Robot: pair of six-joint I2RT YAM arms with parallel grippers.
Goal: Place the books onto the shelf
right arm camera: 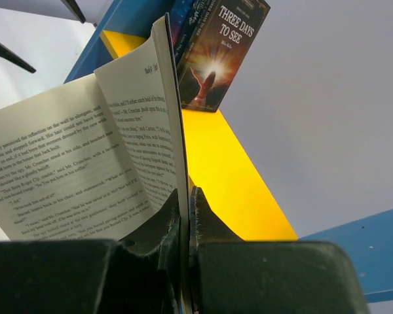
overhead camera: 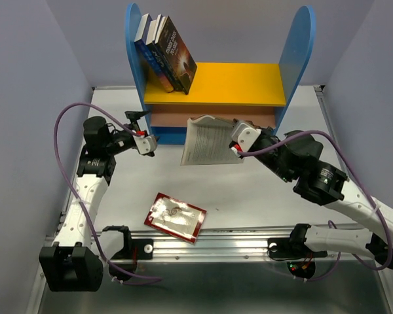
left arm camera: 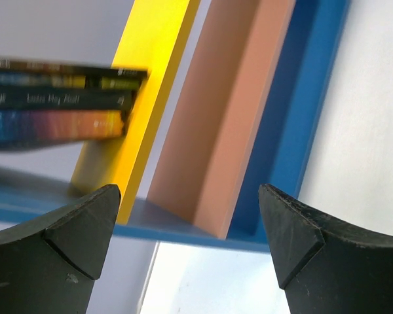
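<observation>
while right gripper (right arm camera: 185,204) pinches open book (overhead camera: 206,140), cover face hidden.

Several books (overhead camera: 167,52) lean left on shelf (overhead camera: 295,59) yellow board. Right jaws pinch open book (overhead camera: 206,140) before lower board. Red-bordered book (overhead camera: 177,217) flat on surface (overhead camera: 262,196).

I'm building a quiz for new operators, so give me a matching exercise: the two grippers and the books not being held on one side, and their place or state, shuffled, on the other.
Things:
1 left gripper
2 right gripper
3 red-bordered book
4 leaning books

States:
A flat on the table
B on the yellow upper board
C open, empty
D shut on the open book

Pairs: 1-C, 2-D, 3-A, 4-B.
</observation>
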